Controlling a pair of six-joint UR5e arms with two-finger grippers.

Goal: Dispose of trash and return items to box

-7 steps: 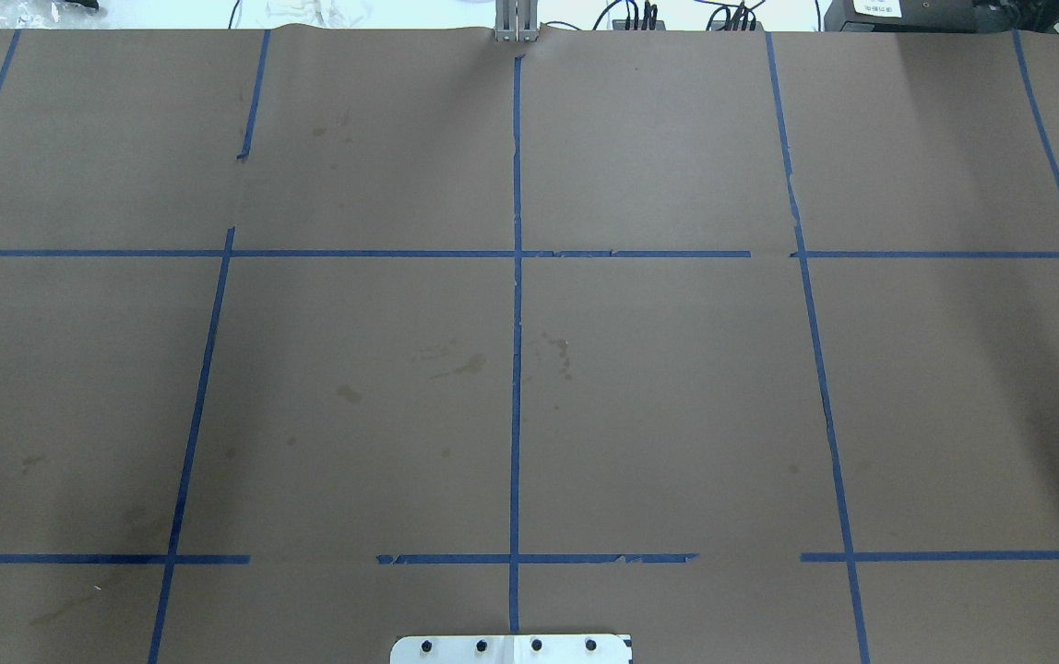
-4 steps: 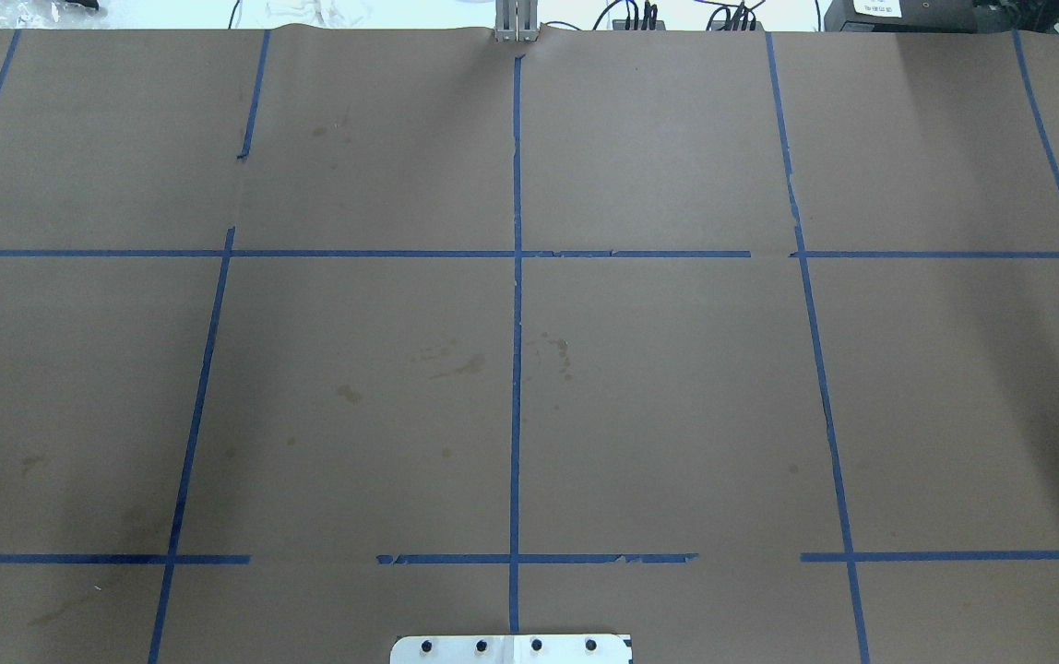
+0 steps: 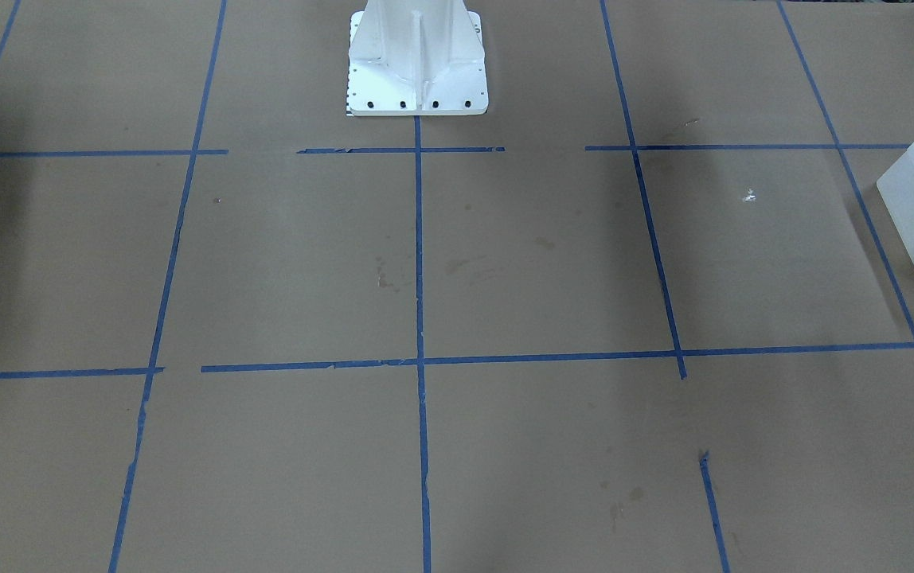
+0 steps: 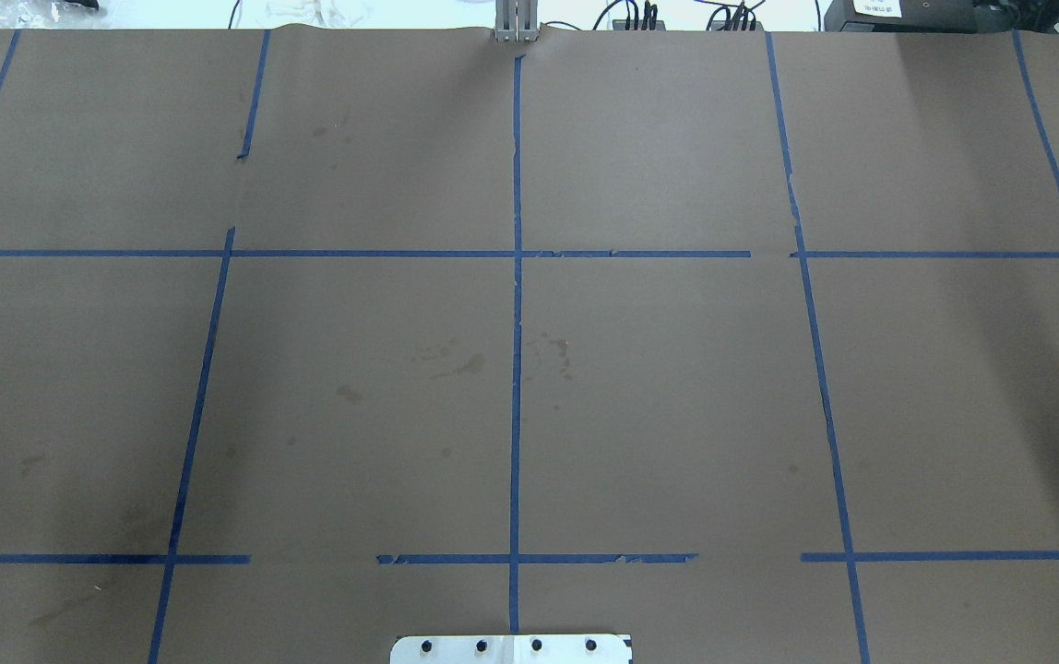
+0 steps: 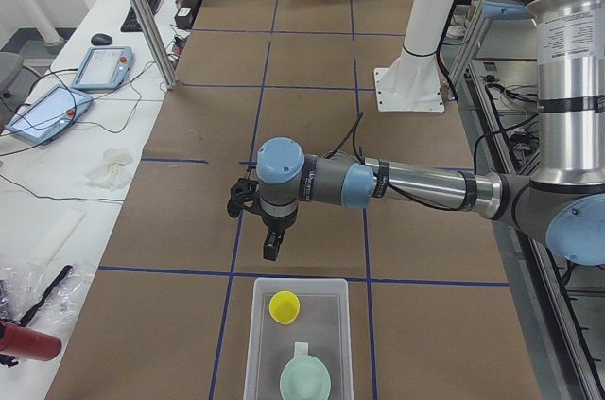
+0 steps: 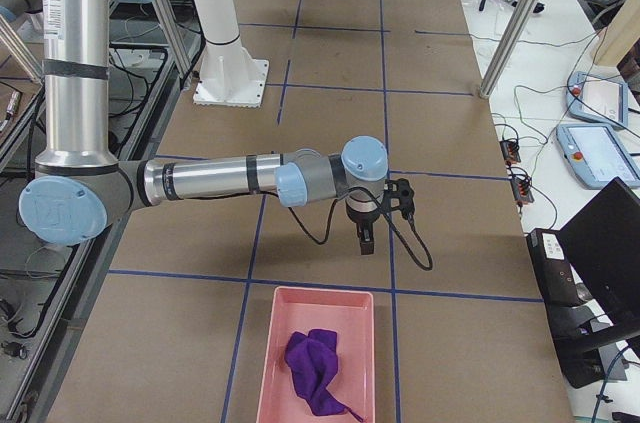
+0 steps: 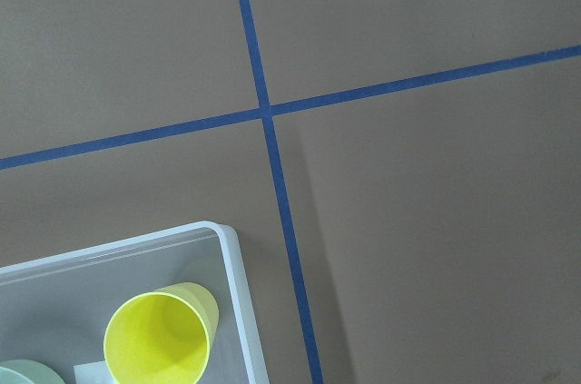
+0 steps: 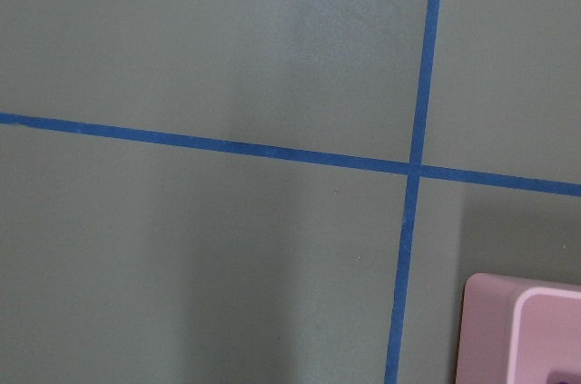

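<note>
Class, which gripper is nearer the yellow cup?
Left. The left gripper hangs just short of the box holding the cup; the right gripper is far off, beside the pink tray.

A: Entry one, the counter (image 4: pixel 677 387): what covering?
B: Brown paper, gridded in blue tape (image 4: pixel 516 369), with faint darker stains.
A: The box (image 5: pixel 298 281)?
B: Frosted translucent white, plain. Inside it, the cup (image 5: pixel 284 306) is bright yellow and the bowl (image 5: pixel 305 380) mint green.
A: The tray (image 6: pixel 320 305)?
B: Pink, unpatterned. The cloth (image 6: pixel 315 368) in it is deep purple.
A: The pedestal (image 3: pixel 417 56)?
B: White, with black bolt heads along its base edge.
A: The arms?
B: The left arm (image 5: pixel 425 187) and the right arm (image 6: pixel 210 180) have silver tubes, pale-blue joint caps and black wrist ends.
</note>
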